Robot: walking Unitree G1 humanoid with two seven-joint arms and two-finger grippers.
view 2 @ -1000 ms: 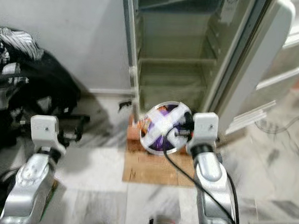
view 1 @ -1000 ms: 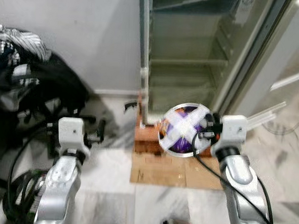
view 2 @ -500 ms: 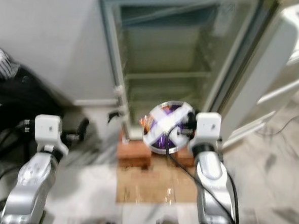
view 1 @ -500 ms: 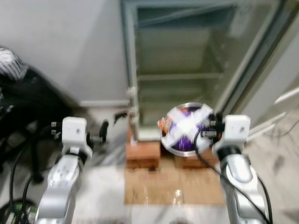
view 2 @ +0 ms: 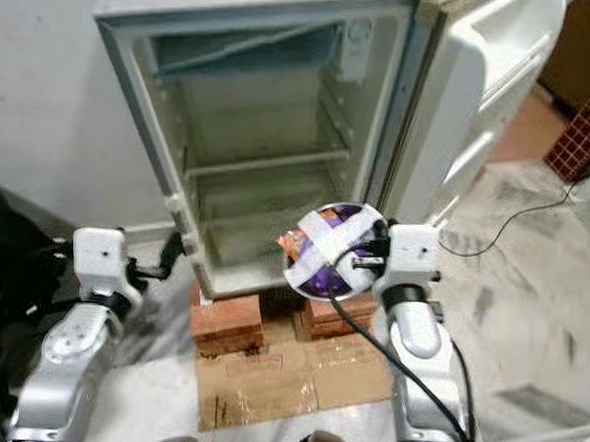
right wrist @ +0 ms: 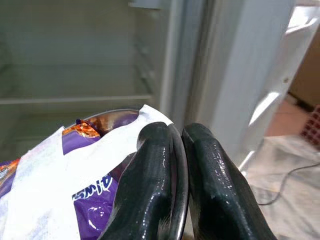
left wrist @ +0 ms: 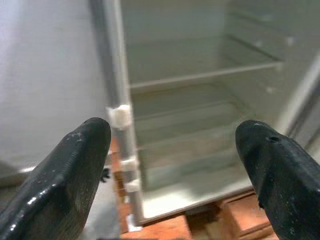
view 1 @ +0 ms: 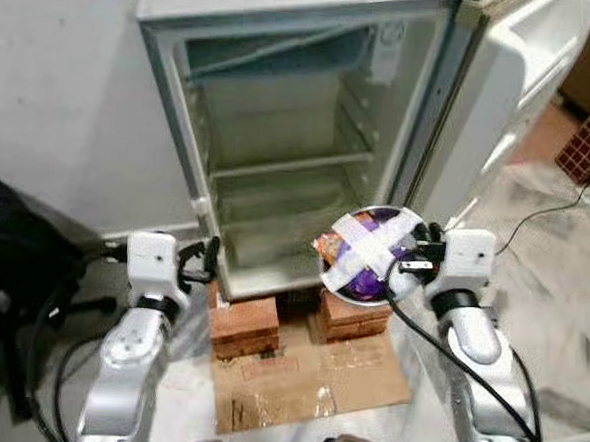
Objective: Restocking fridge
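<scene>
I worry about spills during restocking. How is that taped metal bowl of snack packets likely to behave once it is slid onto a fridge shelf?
The metal bowl looks rigid, so the right gripper, pinching its rim, likely won't deform it. Smooth metal may slip. The white tape cross probably keeps the purple snack packets in.
</scene>
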